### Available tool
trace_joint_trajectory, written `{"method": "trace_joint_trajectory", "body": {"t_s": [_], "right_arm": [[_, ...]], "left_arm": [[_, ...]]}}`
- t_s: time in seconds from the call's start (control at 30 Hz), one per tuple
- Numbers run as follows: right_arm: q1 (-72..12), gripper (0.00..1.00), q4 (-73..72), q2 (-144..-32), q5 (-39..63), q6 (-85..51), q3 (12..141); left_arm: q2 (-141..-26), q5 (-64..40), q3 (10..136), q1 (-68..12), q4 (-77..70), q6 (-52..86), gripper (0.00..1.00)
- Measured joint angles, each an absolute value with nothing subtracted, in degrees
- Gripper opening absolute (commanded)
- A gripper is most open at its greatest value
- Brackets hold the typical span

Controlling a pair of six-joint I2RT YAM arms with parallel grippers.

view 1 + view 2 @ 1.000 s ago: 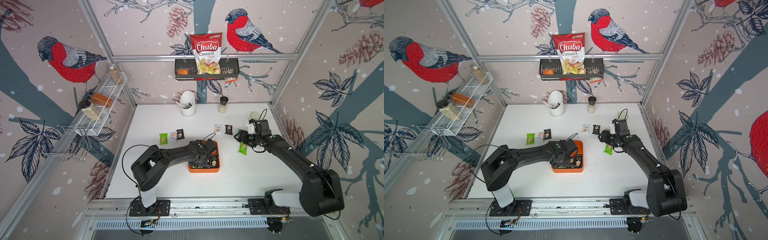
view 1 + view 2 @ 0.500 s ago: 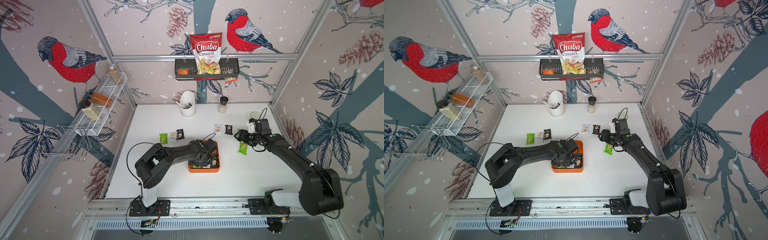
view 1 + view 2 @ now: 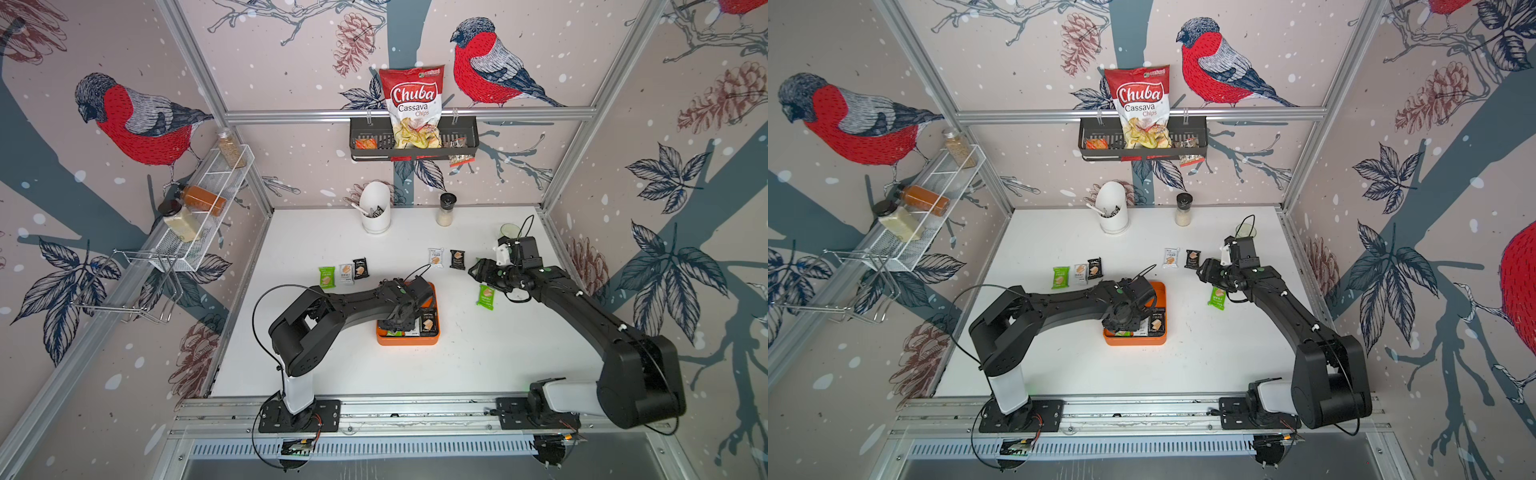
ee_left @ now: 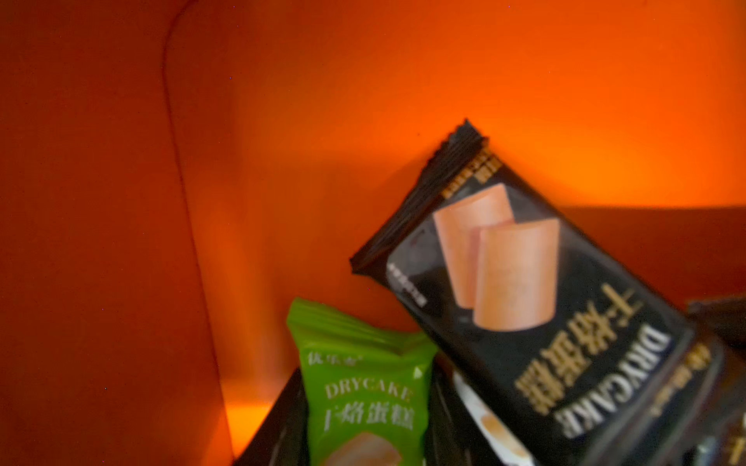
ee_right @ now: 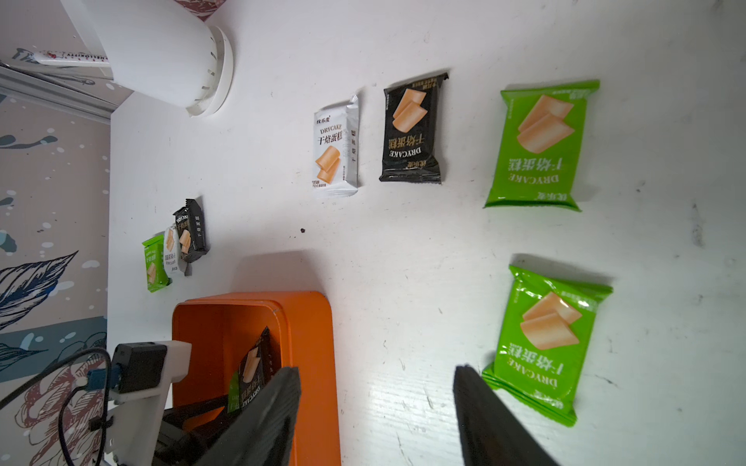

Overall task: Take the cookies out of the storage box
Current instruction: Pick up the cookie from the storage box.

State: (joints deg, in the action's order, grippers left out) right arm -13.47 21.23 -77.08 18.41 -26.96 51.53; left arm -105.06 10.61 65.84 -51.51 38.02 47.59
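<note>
Can't tell if left gripper (image 3: 400,321) jaws pinch the black cookie (image 4: 524,302) in the box (image 3: 407,341), right gripper (image 5: 375,373) spread, I'd lift slow

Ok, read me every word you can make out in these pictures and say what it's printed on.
"Chuba Cassava Chips": big red-and-white foil chips bag.
"DRYCAKE" and "干烙蛋糕": green sealed packet, black sealed packet, white sealed packet.
Fine print on the packets and the logo atop the bag: too small to read.
</note>
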Motion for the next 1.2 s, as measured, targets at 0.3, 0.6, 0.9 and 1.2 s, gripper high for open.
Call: {"method": "trace_joint_trajectory", "body": {"t_s": [0.3, 0.6, 0.9, 1.2], "right_arm": [[-13.43, 0.66, 21.47, -77.12, 18.41, -26.98, 51.53], [-13.39, 0.66, 21.50, -76.47, 18.44, -26.98, 51.53], [-15.35, 0.66, 21.47, -75.92, 18.48, -27.24, 51.57], [-20.08, 0.66, 20.14, -76.77, 16.91, -30.15, 51.75]], "left_arm": [[-101.21, 12.08, 65.84, -48.88, 40.14, 46.70, 0.36], [-98.67, 12.62, 68.31, -47.33, 41.65, 46.09, 0.36], [-95.90, 12.36, 71.53, -44.73, 42.87, 43.72, 0.36], [-91.05, 11.55, 68.71, -35.75, 43.05, 38.79, 0.36]]}}
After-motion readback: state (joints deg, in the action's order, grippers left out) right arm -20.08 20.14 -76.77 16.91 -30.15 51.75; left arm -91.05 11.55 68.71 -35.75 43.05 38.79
